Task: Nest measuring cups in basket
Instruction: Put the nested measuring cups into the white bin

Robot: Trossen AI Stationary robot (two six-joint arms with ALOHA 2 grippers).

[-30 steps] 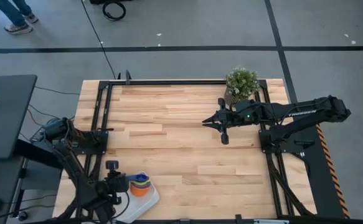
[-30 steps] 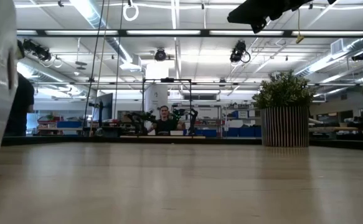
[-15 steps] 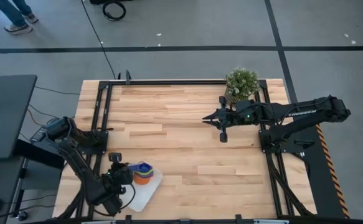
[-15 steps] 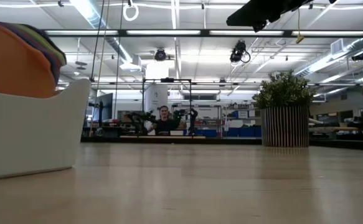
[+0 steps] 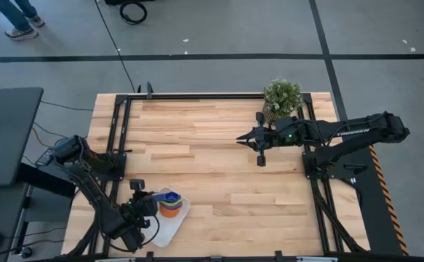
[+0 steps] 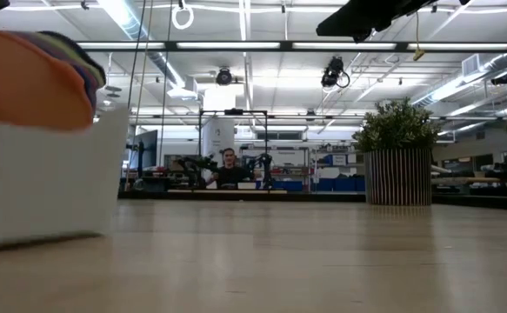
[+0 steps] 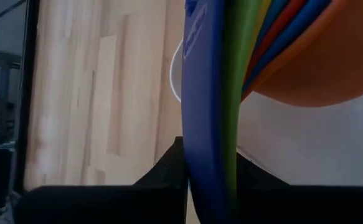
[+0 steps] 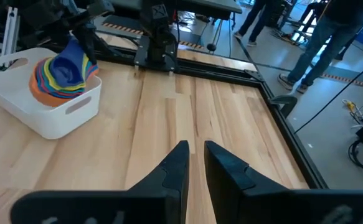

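The measuring cups (image 5: pixel 169 207) sit nested in one stack, orange outermost and blue innermost, tipped on their side inside the white basket (image 5: pixel 174 225) near the table's near left corner. The right wrist view shows the stack (image 8: pixel 55 77) resting against the basket's wall (image 8: pixel 63 113). My left gripper (image 5: pixel 148 204) is shut on the stacked handles at the basket's left side. My right gripper (image 5: pixel 260 154) hangs well above the table's right half, its fingers nearly together with nothing between them (image 8: pixel 197 163). My left gripper pinches the stacked flat handles (image 7: pixel 209 124) of the nested cups between its two fingers (image 7: pixel 165 169), several layers together, with the blue one on one side. It comes slanting down from the table's left. The cup bowls (image 7: pixel 318 68) lie beyond the fingers, inside the basket.
A round ribbed plant pot (image 5: pixel 282 99) stands at the far right corner, behind my right arm. Black frame rails (image 5: pixel 117 142) run along the table's left, far and right edges. Bare wood lies across the table's middle. People (image 8: pixel 321 37) stand in the room beyond.
My left gripper has swung toward the table's right and slightly away from the near edge, still shut on the cup handles. The basket with the stack in it has slid along with it and turned a little. My right arm has kept its place.
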